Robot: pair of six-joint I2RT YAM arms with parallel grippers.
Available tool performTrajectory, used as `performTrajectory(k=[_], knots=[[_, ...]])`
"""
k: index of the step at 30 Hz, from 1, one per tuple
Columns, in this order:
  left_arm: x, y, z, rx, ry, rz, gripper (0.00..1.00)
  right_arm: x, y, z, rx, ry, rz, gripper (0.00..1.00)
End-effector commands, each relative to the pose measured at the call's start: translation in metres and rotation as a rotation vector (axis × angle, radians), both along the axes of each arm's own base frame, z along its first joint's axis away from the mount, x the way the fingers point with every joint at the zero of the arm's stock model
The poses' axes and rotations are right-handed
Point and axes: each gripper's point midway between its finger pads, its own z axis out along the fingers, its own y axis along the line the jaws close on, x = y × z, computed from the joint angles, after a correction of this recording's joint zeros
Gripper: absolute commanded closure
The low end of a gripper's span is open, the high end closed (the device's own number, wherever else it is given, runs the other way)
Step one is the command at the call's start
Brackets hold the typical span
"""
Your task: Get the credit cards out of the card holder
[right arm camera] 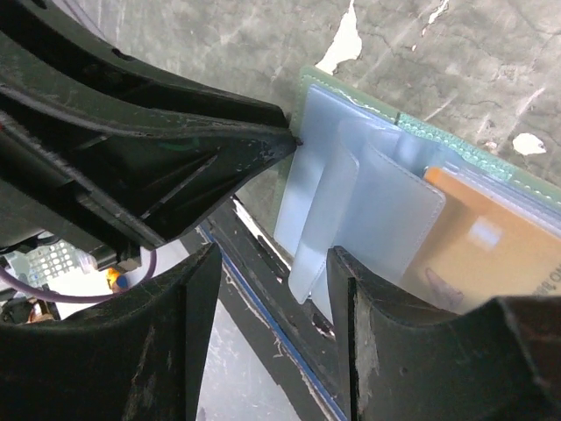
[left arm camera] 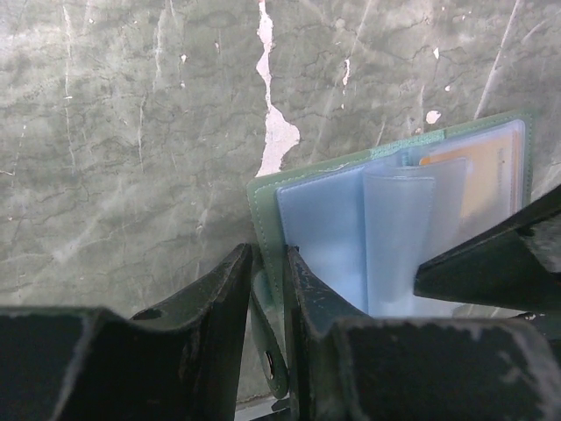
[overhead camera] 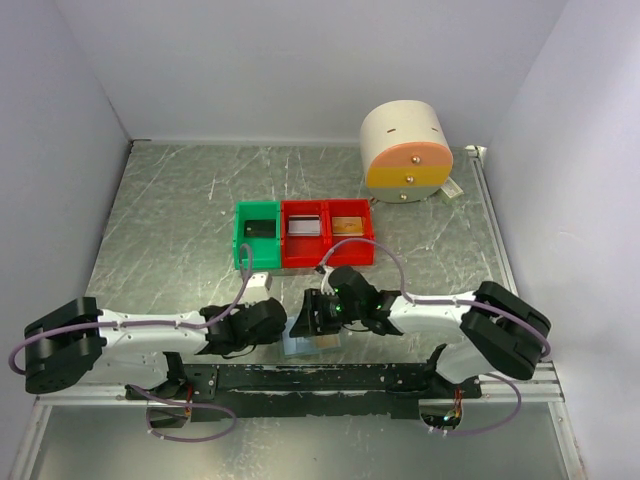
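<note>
The card holder (left arm camera: 324, 219) lies opened out at the near edge of the table (left arm camera: 131, 132), between the two arms, and it stops just short of the black rail (right arm camera: 272, 342) below. The left gripper (left arm camera: 267, 263) is almost closed, pinching the holder's green border. The right gripper (right arm camera: 273, 254) has its fingers apart and clamps nothing; a loose clear leaf (right arm camera: 320, 224) hangs in the gap. Caution: closing here would likely catch that leaf rather than the orange card (right arm camera: 500, 254). A pull could then drag the whole holder out of the thin left pinch or tip it off the edge. The holder's long axis runs from the left gripper across toward the right arm, with the card in the pocket at the right end. Which way that pocket opens cannot be told.
</note>
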Motion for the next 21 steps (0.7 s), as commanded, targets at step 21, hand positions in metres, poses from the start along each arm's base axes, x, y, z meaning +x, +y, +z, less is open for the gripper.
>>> performTrajectory(k=[21], knots=[[0.0,0.005,0.009,-0.049,-0.016,0.031,0.66,-0.004,0.033,0.026,0.161,-0.019,0.129,0.47]])
